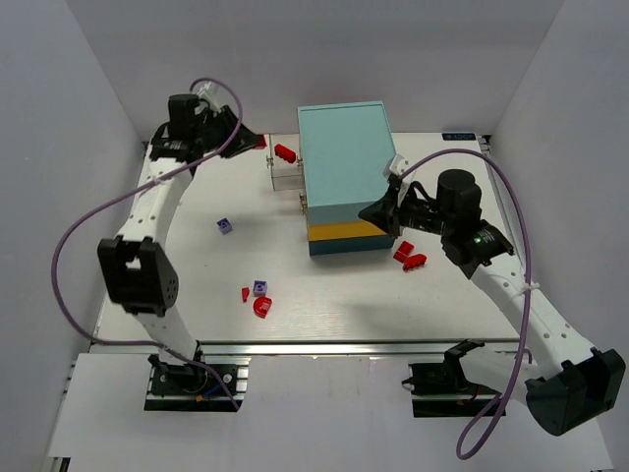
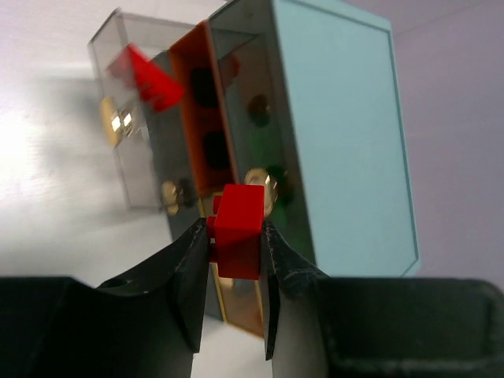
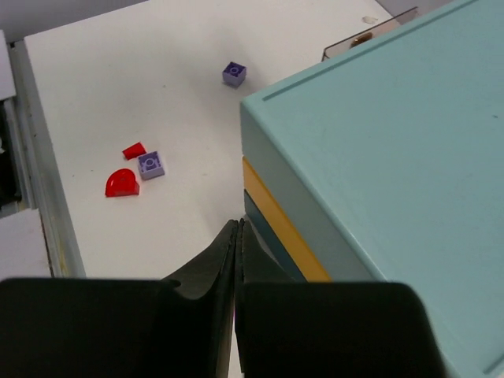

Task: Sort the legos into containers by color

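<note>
Gripping a red lego (image 2: pixel 239 224) near the pulled-out clear drawer (image 2: pixel 150 157) at far left, the left hand (image 2: pixel 236 233) could drop it outside if released early; the right hand (image 3: pixel 238 236) is closed, empty.

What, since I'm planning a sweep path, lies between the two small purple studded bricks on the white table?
Nothing: bare white table separates the far purple brick from the near purple brick, seen in top and right wrist views.

The cabinet (image 1: pixel 344 167) stands in the middle of the table (image 1: pixel 334 295), a drawer (image 1: pixel 283 175) sticks out of its left side with a lego (image 1: pixel 285 152) inside, loose legos (image 1: pixel 259 295) lie front left, and more legos (image 1: pixel 409 257) lie just beside its right.
</note>
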Controlling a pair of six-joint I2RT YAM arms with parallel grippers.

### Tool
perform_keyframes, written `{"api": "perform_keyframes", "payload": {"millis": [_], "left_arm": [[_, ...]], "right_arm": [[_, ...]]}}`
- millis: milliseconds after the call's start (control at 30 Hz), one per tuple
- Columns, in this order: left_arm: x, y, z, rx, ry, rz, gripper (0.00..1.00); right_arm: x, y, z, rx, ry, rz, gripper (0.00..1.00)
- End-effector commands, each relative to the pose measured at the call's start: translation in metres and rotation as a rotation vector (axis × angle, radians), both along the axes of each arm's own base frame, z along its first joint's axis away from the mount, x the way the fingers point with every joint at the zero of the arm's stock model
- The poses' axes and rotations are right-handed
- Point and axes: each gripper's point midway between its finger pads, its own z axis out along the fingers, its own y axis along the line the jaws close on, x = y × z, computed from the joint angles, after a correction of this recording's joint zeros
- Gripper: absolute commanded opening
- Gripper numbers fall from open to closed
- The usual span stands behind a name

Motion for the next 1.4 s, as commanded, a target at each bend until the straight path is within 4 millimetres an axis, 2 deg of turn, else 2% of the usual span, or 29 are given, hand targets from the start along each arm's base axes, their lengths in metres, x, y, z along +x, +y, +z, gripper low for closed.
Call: {"api": "perform_keyframes", "payload": {"millis": [0, 67, 133, 167, 200, 267, 300, 400, 433, 533, 600, 667, 833, 867, 933, 967, 1000, 1033, 1067, 1100, 1167, 1200, 1233, 1267, 1300, 1333, 1367], "left_arm": [[0.026, -0.035, 0.012, -0.030, -0.014, -0.052, 0.12], [0.050, -0.043, 0.007, -0.003, -0.012, -0.030, 0.13], [0.059, -0.053, -0.003, 0.020, 0.015, -0.026, 0.14], [0.072, -0.049, -0.019, 0.050, 0.036, 0.006, 0.13], [0.075, -0.055, -0.013, 0.060, 0.030, 0.007, 0.15], [0.082, -0.054, -0.023, 0.092, 0.047, 0.041, 0.19], [0.087, -0.052, -0.032, 0.104, 0.063, 0.054, 0.26], [0.089, -0.059, -0.041, 0.119, 0.077, 0.070, 0.41], [0.091, -0.059, -0.045, 0.120, 0.083, 0.075, 0.51], [0.093, -0.063, -0.050, 0.131, 0.097, 0.073, 0.64], [0.094, -0.063, -0.050, 0.130, 0.099, 0.071, 0.66], [0.094, -0.064, -0.041, 0.121, 0.081, 0.068, 0.68], [0.088, -0.065, 0.000, 0.084, 0.014, 0.069, 0.65], [0.081, -0.063, 0.016, 0.077, -0.009, 0.070, 0.60], [0.070, -0.059, 0.029, 0.079, -0.022, 0.082, 0.48], [0.056, -0.050, 0.056, 0.068, -0.068, 0.092, 0.41], [0.048, -0.043, 0.043, 0.079, -0.036, 0.101, 0.31], [0.039, -0.040, 0.043, 0.089, -0.035, 0.103, 0.28], [0.017, -0.034, 0.048, 0.093, -0.047, 0.105, 0.28], [0.005, -0.030, 0.048, 0.102, -0.051, 0.107, 0.31], [-0.018, -0.021, 0.048, 0.128, -0.063, 0.111, 0.44], [-0.043, -0.015, 0.043, 0.137, -0.055, 0.111, 0.62], [-0.054, -0.011, 0.039, 0.153, -0.051, 0.112, 0.69], [-0.067, -0.005, 0.033, 0.168, -0.035, 0.120, 0.73], [-0.089, 0.001, 0.021, 0.179, -0.014, 0.123, 0.79], [-0.101, 0.004, 0.017, 0.182, -0.006, 0.128, 0.80], [-0.112, 0.009, 0.006, 0.194, 0.021, 0.138, 0.82]], "right_arm": [[0.013, -0.010, 0.019, 0.047, -0.044, -0.102, 0.00], [0.020, -0.017, 0.018, 0.038, -0.045, -0.153, 0.00], [0.025, -0.024, 0.018, 0.031, -0.030, -0.201, 0.04], [0.030, -0.028, 0.018, 0.025, -0.029, -0.237, 0.06], [0.033, -0.032, 0.018, 0.027, -0.022, -0.262, 0.07], [0.040, -0.041, 0.017, 0.025, -0.013, -0.325, 0.12], [0.042, -0.046, 0.017, 0.028, -0.009, -0.348, 0.12], [0.048, -0.055, 0.016, 0.044, 0.022, -0.411, 0.15], [0.050, -0.058, 0.016, 0.048, 0.031, -0.427, 0.16], [0.058, -0.066, 0.016, 0.068, 0.071, -0.483, 0.21], [0.064, -0.073, 0.015, 0.079, 0.109, -0.521, 0.25], [0.069, -0.079, 0.012, 0.087, 0.138, -0.557, 0.30], [0.080, -0.104, -0.002, 0.087, 0.254, -0.665, 0.30], [0.081, -0.106, -0.005, 0.088, 0.268, -0.674, 0.27], [0.081, -0.117, -0.009, 0.094, 0.286, -0.703, 0.23], [0.080, -0.118, -0.009, 0.094, 0.289, -0.697, 0.18], [0.080, -0.123, -0.014, 0.083, 0.300, -0.702, 0.16], [0.077, -0.126, -0.020, 0.072, 0.317, -0.701, 0.13], [0.077, -0.130, -0.023, 0.061, 0.319, -0.699, 0.12], [0.075, -0.130, -0.027, 0.030, 0.296, -0.674, 0.12], [0.067, -0.133, -0.037, -0.016, 0.271, -0.616, 0.19], [0.063, -0.133, -0.041, -0.048, 0.248, -0.586, 0.23], [0.059, -0.130, -0.044, -0.099, 0.175, -0.499, 0.36], [0.053, -0.136, -0.056, -0.135, 0.182, -0.481, 0.52], [0.049, -0.138, -0.063, -0.163, 0.179, -0.457, 0.67], [0.047, -0.141, -0.071, -0.212, 0.143, -0.389, 0.81], [0.037, -0.143, -0.082, -0.252, 0.186, -0.354, 0.83]]}}
